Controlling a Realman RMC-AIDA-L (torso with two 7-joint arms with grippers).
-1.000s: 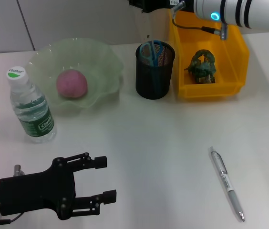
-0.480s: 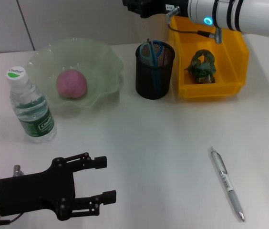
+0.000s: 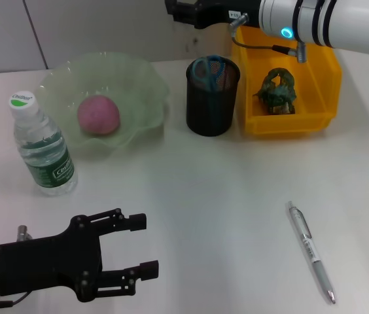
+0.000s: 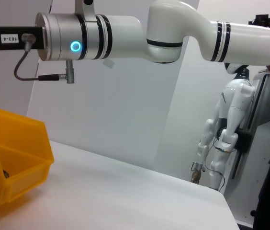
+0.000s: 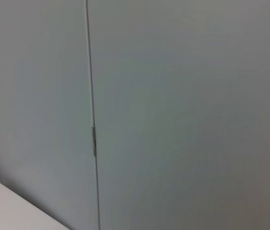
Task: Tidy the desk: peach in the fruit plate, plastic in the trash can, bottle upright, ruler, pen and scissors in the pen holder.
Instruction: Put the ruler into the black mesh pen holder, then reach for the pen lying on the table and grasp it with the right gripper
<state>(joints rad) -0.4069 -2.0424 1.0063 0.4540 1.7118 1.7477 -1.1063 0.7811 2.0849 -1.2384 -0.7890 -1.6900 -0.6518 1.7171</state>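
Only pen [image 3: 311,251] loose on desk [image 3: 224,190], right of left gripper [image 3: 146,244].

The left gripper [image 3: 146,245] sits low and near, its two black fingers spread wide apart. The right arm [image 3: 328,23] reaches across high and far.

Left gripper [image 3: 146,244] has its jaws spread with bare desk [image 3: 224,196] straight ahead, nothing until the pen [image 3: 311,250] way out front. Bottle [image 3: 42,147] stands off to one side of the jaws, clear of them.
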